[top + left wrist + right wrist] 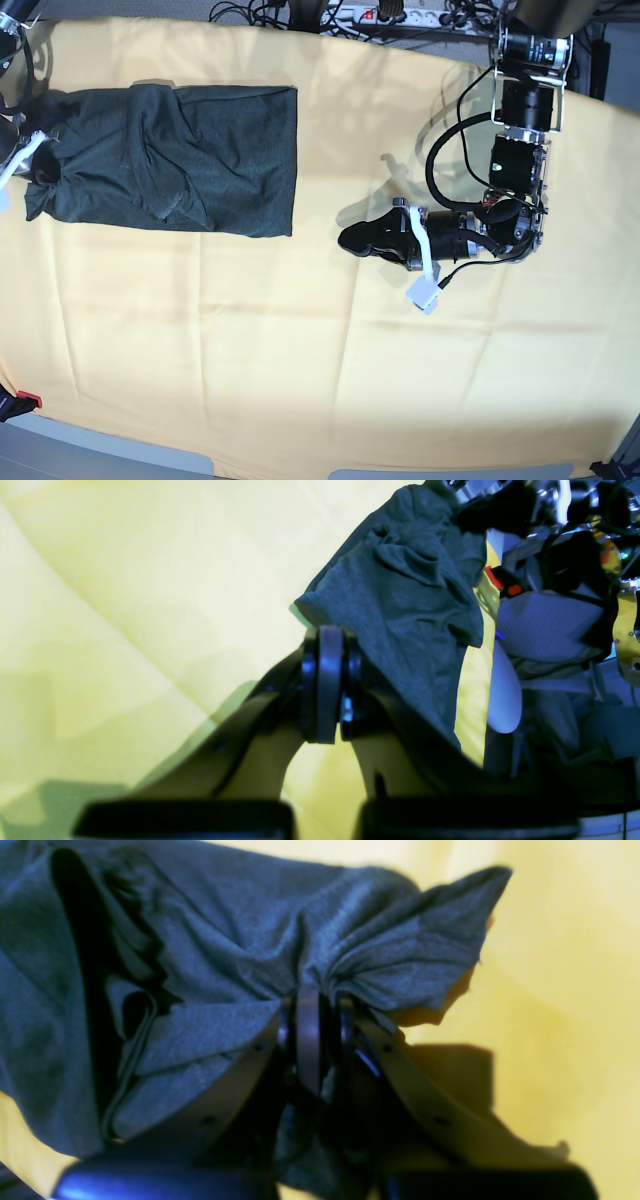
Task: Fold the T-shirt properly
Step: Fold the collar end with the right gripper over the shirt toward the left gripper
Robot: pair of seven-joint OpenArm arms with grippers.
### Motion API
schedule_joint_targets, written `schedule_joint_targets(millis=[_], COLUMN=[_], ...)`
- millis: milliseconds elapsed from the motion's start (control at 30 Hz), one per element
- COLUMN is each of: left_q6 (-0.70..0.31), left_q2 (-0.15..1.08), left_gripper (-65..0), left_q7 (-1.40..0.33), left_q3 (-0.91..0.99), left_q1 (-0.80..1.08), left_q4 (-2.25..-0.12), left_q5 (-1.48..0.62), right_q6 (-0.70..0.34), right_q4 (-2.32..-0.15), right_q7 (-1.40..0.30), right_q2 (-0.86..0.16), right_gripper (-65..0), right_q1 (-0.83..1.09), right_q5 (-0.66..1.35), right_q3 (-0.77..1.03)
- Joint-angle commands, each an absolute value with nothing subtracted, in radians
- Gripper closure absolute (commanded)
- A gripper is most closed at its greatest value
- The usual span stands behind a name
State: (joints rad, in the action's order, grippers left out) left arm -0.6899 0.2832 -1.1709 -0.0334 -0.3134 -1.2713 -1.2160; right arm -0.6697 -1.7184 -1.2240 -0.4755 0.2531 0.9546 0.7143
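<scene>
Surface: a yellow cloth [330, 380] covers the whole worktable; cables and a power strip [385, 14] lie beyond its far edge at 12 o'clock.

Item 1, the T-shirt [180, 160]: dark green-grey knit, lying in the table's 10 o'clock quarter. In the base view it forms a rough rectangle, with the right edge straight and squared, and overlapping layers and creases across the middle. The left end is bunched and drawn to a point where it is gripped. Judged state: at least one fold appears to be made, as the sleeves do not show spread out. The left end is not laid flat, the surface is wrinkled, and a further fold and smoothing seem to be left.

Item 2, right gripper [317, 1005]: at the shirt's 9 o'clock end, at the base view's left edge. The wrist view shows its jaws clenched on a gathered pinch of the fabric, with cloth fanning out to either side and a fold trailing down between the fingers.

Item 3, left gripper [352, 238]: over bare cloth at about 3 o'clock from the shirt, well apart from it. Its jaws are pressed together with nothing between them. In its own wrist view the shirt shows only in the distance.
</scene>
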Motion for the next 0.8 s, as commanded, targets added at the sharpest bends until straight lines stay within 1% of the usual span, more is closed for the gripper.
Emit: schedule_joint_targets(millis=[0, 67, 200, 300, 400, 600, 767], left_q6=[-0.698, -0.698, -0.698, -0.698, -0.698, -0.698, -0.698], left_q2=[0.288, 0.288, 0.288, 0.288, 0.288, 0.288, 0.288], left_gripper=[0.0, 0.0, 0.0, 0.0, 0.0, 0.0, 0.0], left_q7=[-1.152, -1.152, -1.152, -1.152, -1.153, -1.153, -1.153], left_q3=[-0.03, -0.03, -0.03, -0.03, -0.03, -0.03, -0.03], left_q1=[-0.342, -0.342, -0.341, -0.342, -0.341, -0.341, -0.341], left_q4=[-1.29, -1.29, -1.29, -1.29, -1.29, -1.29, -1.29], left_q5=[-1.247, -1.246, -1.247, -1.247, -1.246, -1.246, -1.246], right_q6=[-0.668, -0.668, -0.643, -0.67, -0.698, -0.698, -0.698], right_q4=[-1.766, -1.84, -1.998, -2.081, -2.114, -2.121, -2.12], right_q7=[-1.207, -1.208, -1.209, -1.23, -1.235, -1.234, -1.242], right_q2=[-0.496, -0.482, -0.426, -0.348, -0.274, -0.191, -0.177], right_gripper=[0.0, 0.0, 0.0, 0.0, 0.0, 0.0, 0.0], right_q1=[0.259, 0.286, 0.343, 0.354, 0.352, 0.313, 0.258], right_q5=[0.973, 1.012, 1.166, 1.245, 1.348, 1.373, 1.358], right_q3=[0.723, 0.723, 0.723, 0.72, 0.71, 0.617, 0.487])
